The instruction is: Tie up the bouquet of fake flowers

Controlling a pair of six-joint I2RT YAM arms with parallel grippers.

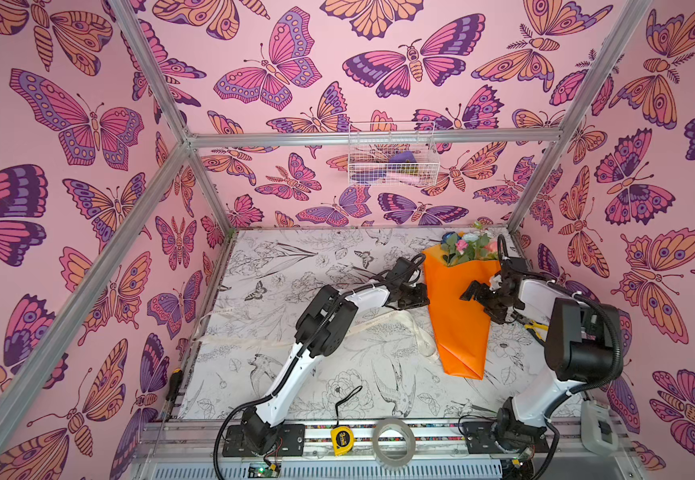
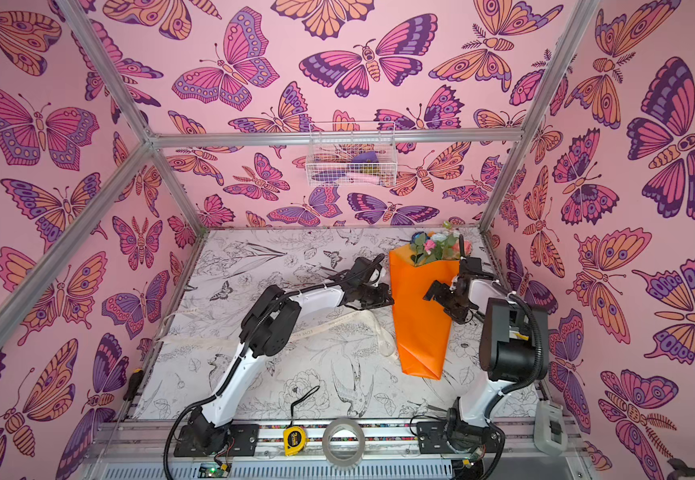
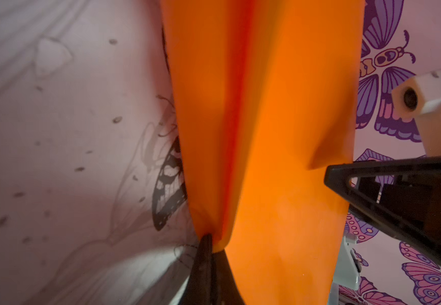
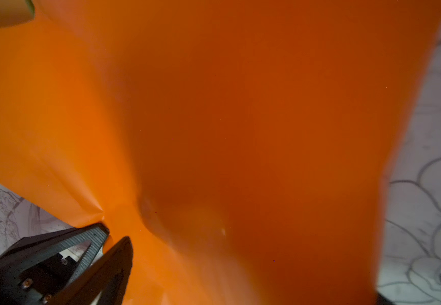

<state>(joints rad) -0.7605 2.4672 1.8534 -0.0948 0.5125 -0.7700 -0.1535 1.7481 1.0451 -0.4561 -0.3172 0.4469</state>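
tape roll [image 1: 394, 458], wire basket [image 1: 362, 145] of purple items [image 1: 401, 158], left jaws clenching orange-wrapped bouquet [image 1: 458, 316], right jaws pinching it too

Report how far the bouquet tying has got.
Done: the bouquet of fake flowers, roses bundled in glossy orange wrapping paper, is wrapped. In hand: the left gripper is shut on the paper's edge; the right gripper is shut on the opposite edge. Left: the cream printed ribbon lies slack on the flower-printed table, no knot visible.

My left tool [image 3: 211, 244] pinches a fold of the orange-wrapped bouquet [image 3: 280, 118]. The right tool [image 3: 353, 190] pinches its edge.
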